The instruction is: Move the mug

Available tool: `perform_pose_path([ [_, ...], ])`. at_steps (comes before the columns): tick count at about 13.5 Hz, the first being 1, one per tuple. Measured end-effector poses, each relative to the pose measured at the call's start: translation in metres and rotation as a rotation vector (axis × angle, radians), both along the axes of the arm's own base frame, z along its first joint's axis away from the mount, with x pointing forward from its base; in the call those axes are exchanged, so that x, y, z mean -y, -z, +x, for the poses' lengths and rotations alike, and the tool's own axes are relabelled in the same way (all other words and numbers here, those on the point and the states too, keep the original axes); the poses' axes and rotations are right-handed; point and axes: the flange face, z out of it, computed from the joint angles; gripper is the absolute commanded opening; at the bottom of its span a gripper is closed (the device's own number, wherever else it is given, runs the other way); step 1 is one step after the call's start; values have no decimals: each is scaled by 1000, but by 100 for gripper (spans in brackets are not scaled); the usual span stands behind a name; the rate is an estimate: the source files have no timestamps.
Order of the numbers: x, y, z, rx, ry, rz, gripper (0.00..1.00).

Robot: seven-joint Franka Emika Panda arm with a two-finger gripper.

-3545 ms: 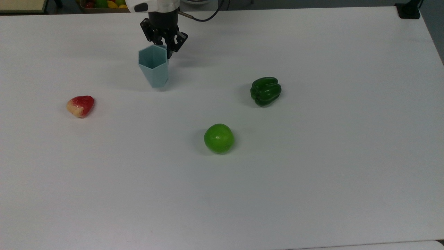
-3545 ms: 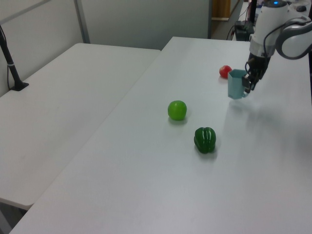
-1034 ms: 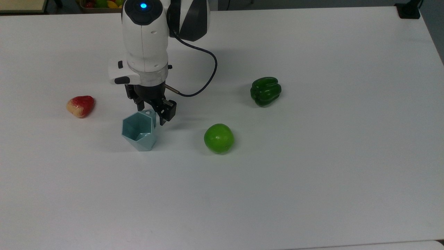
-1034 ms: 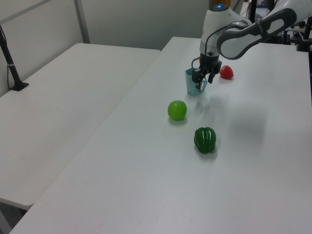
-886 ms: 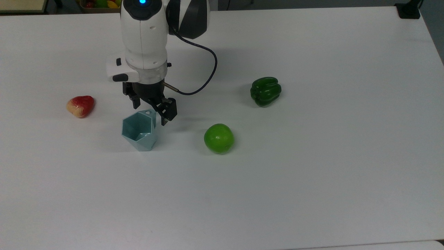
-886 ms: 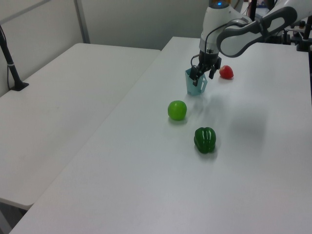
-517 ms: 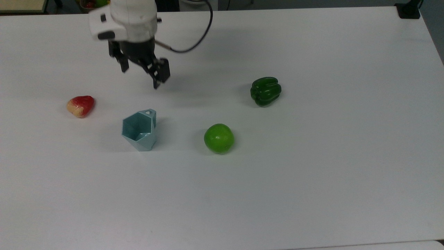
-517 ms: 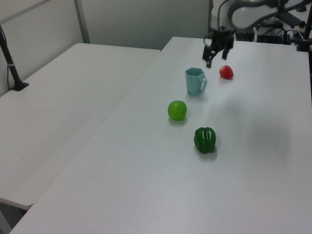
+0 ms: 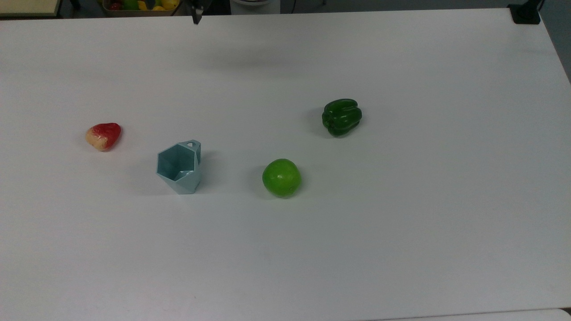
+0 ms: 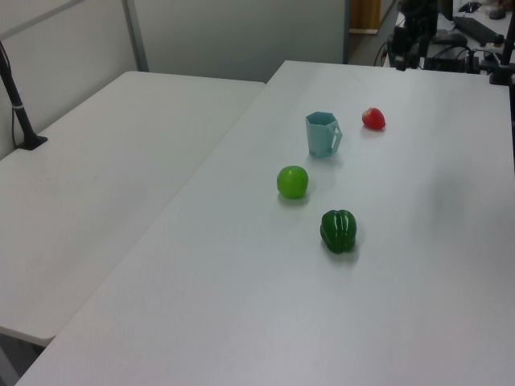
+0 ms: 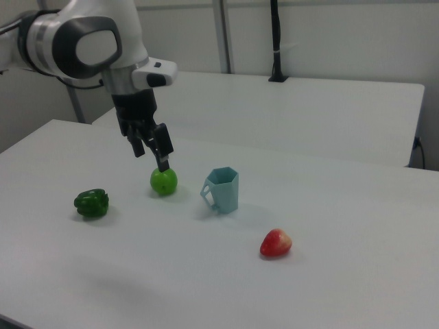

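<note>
The pale blue-grey faceted mug (image 9: 178,167) stands upright on the white table (image 9: 401,223), its small handle tab pointing to the top view's top. It stands free, with nothing touching it (image 11: 223,190) (image 10: 322,134). My gripper (image 11: 152,151) hangs open and empty, raised well above the table, to the right view's left of the mug and back by the table edge at the top view's top. One dark fingertip (image 9: 195,17) shows at the top view's top edge.
A red strawberry (image 9: 103,136) lies to the top view's left of the mug. A green round fruit (image 9: 281,177) and a dark green bell pepper (image 9: 341,117) lie to the top view's right. A bin of fruit (image 9: 138,4) sits beyond the table's far edge.
The gripper let go of the mug's handle side, opened, rose and pulled back toward the top view's top edge. The mug has stayed where it was set down between strawberry and green fruit.
</note>
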Motion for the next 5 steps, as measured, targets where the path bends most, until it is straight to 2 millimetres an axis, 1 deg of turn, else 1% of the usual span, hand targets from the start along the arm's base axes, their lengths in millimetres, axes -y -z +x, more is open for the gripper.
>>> perform_pose_path([
  [2,-1,-6,-2,1,-4,1,100],
  [5,0,-7,0,3,-34,0,100],
])
